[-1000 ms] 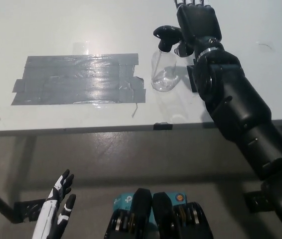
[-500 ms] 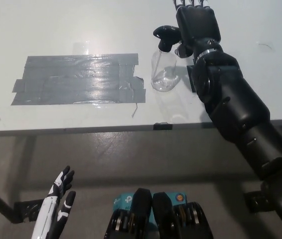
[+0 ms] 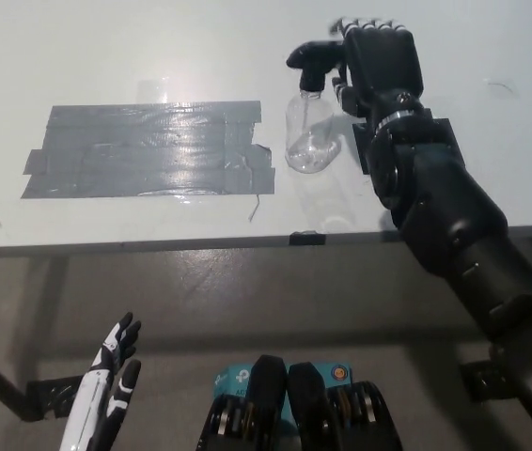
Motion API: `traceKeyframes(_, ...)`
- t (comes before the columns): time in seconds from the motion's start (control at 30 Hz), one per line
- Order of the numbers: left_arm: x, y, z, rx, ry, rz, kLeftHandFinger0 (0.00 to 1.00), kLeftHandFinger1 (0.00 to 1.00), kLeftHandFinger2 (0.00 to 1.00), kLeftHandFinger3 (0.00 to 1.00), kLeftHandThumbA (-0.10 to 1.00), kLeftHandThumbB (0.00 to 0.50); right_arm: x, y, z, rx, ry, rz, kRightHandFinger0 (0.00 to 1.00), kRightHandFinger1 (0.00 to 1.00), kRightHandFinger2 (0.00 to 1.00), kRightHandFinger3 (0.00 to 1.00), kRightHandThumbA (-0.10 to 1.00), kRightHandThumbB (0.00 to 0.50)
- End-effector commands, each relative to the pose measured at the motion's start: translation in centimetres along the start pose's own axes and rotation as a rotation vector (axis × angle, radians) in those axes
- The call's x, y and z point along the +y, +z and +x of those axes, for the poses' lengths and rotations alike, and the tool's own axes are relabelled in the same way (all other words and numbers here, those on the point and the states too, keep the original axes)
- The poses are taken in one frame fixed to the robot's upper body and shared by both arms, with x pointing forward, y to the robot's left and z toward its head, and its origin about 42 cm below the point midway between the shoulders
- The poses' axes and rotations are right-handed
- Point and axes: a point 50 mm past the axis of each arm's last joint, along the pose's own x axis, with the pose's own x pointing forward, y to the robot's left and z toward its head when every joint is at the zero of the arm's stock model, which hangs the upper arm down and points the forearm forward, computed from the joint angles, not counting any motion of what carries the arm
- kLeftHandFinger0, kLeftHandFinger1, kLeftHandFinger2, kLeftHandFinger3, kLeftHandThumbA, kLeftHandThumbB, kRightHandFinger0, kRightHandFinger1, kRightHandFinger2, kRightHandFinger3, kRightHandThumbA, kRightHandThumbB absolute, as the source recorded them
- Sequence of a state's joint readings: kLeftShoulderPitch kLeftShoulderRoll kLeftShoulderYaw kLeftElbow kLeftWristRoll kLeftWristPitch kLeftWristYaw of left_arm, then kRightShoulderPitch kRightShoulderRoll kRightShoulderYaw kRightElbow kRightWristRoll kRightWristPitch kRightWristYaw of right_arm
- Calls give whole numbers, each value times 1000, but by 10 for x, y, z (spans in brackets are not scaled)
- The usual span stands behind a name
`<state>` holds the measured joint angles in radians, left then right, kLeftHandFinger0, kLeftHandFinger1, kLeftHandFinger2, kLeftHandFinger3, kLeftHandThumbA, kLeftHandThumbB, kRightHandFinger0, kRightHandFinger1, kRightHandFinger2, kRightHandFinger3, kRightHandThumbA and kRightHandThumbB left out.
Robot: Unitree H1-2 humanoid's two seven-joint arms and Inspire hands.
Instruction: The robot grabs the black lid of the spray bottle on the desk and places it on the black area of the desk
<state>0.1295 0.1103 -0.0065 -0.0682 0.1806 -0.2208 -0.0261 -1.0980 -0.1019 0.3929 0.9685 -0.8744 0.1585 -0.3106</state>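
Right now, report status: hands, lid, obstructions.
Right hand at the black lid of the spray bottle, grip unconfirmed. Left hand idle, open, below the desk. Lid on bottle. Black area partly covered by the right arm.

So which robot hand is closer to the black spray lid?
The right. The black right hand is at the black lid of the spray bottle, on its right side. The white left hand hangs far below the desk.
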Motion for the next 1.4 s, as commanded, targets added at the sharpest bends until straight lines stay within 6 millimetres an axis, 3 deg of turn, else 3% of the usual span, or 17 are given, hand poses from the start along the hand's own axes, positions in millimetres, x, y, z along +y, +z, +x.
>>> traceKeyframes(0.0, 4, 10, 6, -58, -13, 21, 1000, 1000, 1000, 1000, 961, 64, -39, 19, 19, -65, -196, 97, 0, 265, 747, 819, -100, 169)
traceKeyframes(0.03, 4, 10, 7, -57, -15, 23, 1000, 1000, 1000, 1000, 960, 65, -40, 18, 19, -65, -202, 101, 0, 331, 798, 875, -100, 159)
traceKeyframes(0.07, 4, 10, 7, -54, -17, 24, 1000, 1000, 1000, 1000, 953, 67, -41, 17, 18, -61, -211, 106, 22, 424, 856, 994, -67, 148)
traceKeyframes(0.1, 4, 10, 7, -57, -19, 24, 1000, 1000, 1000, 1000, 944, 61, -42, 15, 18, -63, -225, 111, 39, 455, 848, 994, -3, 152)
traceKeyframes(0.4, 4, 10, 11, -62, -19, 28, 1000, 1000, 1000, 1000, 929, 61, -60, 6, 20, -67, -276, 152, 5, 354, 644, 783, 254, 84)
traceKeyframes(0.5, 4, 13, 13, -63, -21, 31, 1000, 1000, 1000, 1000, 923, 53, -72, 5, 22, -67, -315, 167, 0, 348, 633, 762, 269, 85)
traceKeyframes(0.63, 4, 14, 14, -69, -22, 34, 1000, 1000, 1000, 1000, 924, 54, -94, 5, 25, -71, -375, 200, 0, 347, 652, 766, 273, 36)
traceKeyframes(0.87, 5, 13, 18, -72, -30, 57, 1000, 1000, 1000, 1000, 961, 85, -143, -6, 29, -70, -517, 267, 0, 306, 659, 787, 242, 0)
traceKeyframes(0.93, 5, 13, 18, -69, -28, 54, 1000, 1000, 1000, 1000, 956, 76, -157, -15, 28, -61, -564, 280, 0, 295, 653, 743, 260, 0)
traceKeyframes(1.03, 5, 13, 17, -70, -28, 65, 1000, 1000, 1000, 1000, 942, 54, -171, -26, 24, -35, -606, 302, 0, 180, 458, 474, 193, 0)
traceKeyframes(1.07, 6, 13, 16, -70, -25, 61, 1000, 1000, 1000, 1000, 922, 47, -176, -30, 22, -22, -618, 314, 0, 159, 451, 441, 156, 2)
traceKeyframes(1.13, 6, 13, 17, -71, -22, 54, 1000, 1000, 1000, 1000, 892, 42, -180, -39, 22, 17, -617, 325, 0, 225, 582, 481, 117, 0)
traceKeyframes(1.23, 6, 15, 18, -67, -23, 50, 1000, 1000, 1000, 1000, 871, 20, -182, -61, 20, 51, -631, 325, 0, 284, 659, 583, 105, 0)
traceKeyframes(1.3, 7, 15, 19, -75, -20, 60, 1000, 1000, 1000, 1000, 839, 12, -176, -76, 21, 76, -621, 322, 6, 242, 568, 541, 145, 0)
traceKeyframes(1.37, 7, 15, 20, -78, -15, 67, 1000, 1000, 1000, 1000, 824, 10, -168, -89, 22, 101, -611, 325, 0, 235, 547, 512, 178, 0)
